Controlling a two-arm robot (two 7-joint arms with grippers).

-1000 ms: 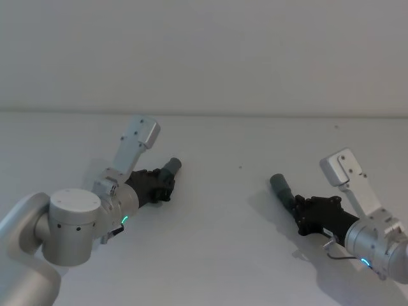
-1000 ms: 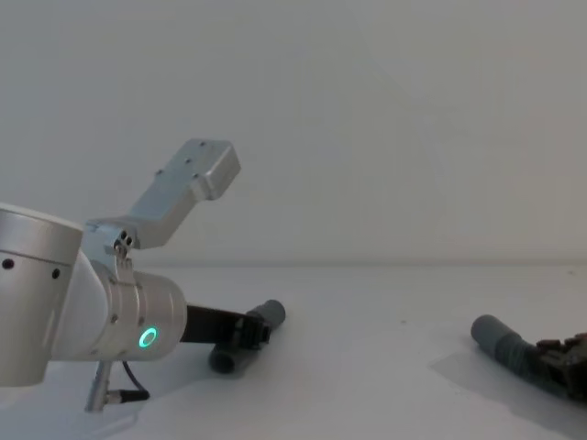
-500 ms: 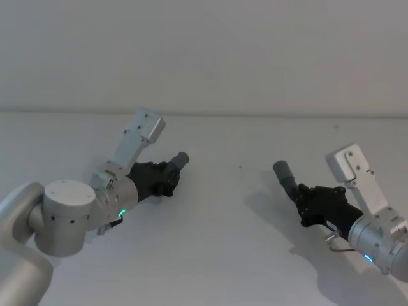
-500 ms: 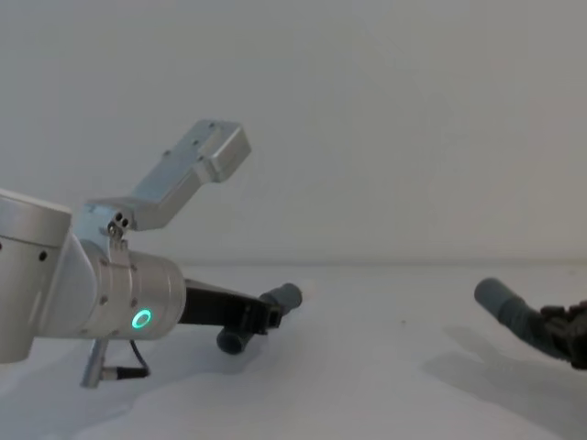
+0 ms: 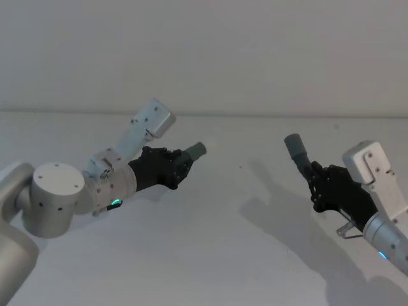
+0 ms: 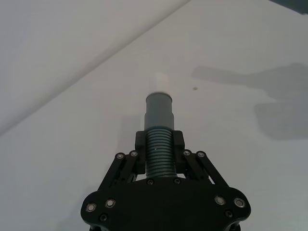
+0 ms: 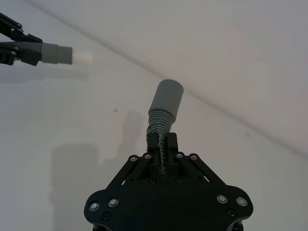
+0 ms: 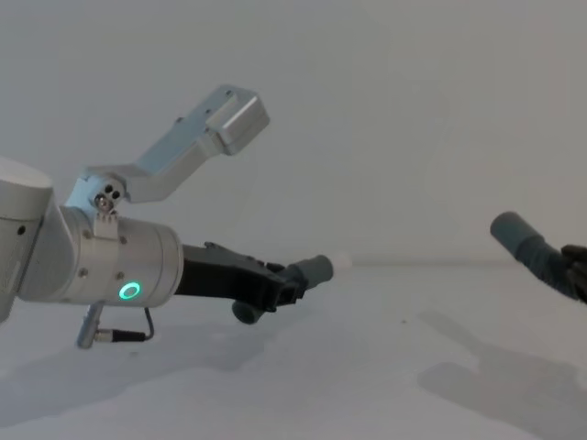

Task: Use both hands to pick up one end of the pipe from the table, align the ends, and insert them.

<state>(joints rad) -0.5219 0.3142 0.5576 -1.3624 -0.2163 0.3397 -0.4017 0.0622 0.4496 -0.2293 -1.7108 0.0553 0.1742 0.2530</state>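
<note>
Head view: left tool (image 5: 182, 162) and right tool (image 5: 317, 180) are clamping the pipe (image 6: 159, 149) by its ribs above the tabletop (image 5: 223, 255).
Its ends (image 5: 196, 150) are pointing off-axis, well apart; closing in unaligned could jam them.

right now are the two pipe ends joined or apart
Apart. The left hand holds one cuff end, the right hand holds the other cuff end, and a wide stretch of table shows between their mouths.

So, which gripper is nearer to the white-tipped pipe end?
Left. The left gripper clamps the pipe just behind that end; the right gripper grips behind the other end, well apart.
</note>
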